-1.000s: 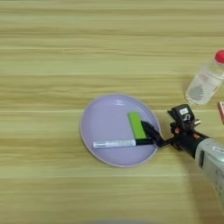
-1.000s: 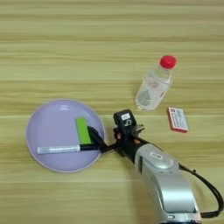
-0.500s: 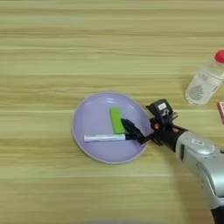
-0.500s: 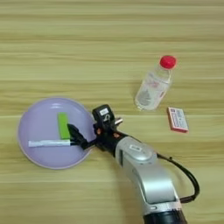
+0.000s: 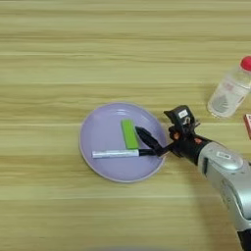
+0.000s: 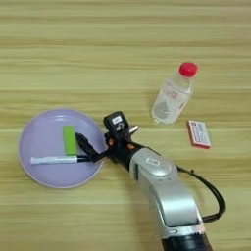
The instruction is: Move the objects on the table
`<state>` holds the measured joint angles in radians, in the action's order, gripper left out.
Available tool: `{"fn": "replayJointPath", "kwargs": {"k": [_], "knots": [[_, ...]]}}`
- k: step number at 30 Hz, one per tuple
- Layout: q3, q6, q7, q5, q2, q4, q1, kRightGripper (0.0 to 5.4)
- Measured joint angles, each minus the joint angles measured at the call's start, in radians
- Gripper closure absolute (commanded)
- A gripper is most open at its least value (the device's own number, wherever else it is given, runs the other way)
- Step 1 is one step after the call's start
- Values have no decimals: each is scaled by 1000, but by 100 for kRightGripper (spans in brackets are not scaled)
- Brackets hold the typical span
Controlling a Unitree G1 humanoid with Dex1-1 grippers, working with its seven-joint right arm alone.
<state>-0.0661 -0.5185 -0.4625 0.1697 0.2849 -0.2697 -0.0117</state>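
Where plate [image 5: 100,137] meets tool [image 5: 148,146] — right rim, table [image 5: 73,59] open leftward

Lavender plate [image 5: 103,147], lime-green block [image 5: 130,134], white marker [image 5: 115,154] — black-capped — on streaky light wood table [image 5: 73,59].

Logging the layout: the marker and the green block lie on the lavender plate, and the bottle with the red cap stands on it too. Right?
Not quite: the bottle lies on the bare table, well right of the lavender plate, as the right eye view shows. The marker and green block do lie on the plate.
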Motion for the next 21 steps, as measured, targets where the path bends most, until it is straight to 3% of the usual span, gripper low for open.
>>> {"fn": "replayJointPath", "kwargs": {"k": [9,21], "knots": [[-4,-91,22,1,4,-131,17,5],[-89,-242,69,17,-82,-189,75,5]]}}
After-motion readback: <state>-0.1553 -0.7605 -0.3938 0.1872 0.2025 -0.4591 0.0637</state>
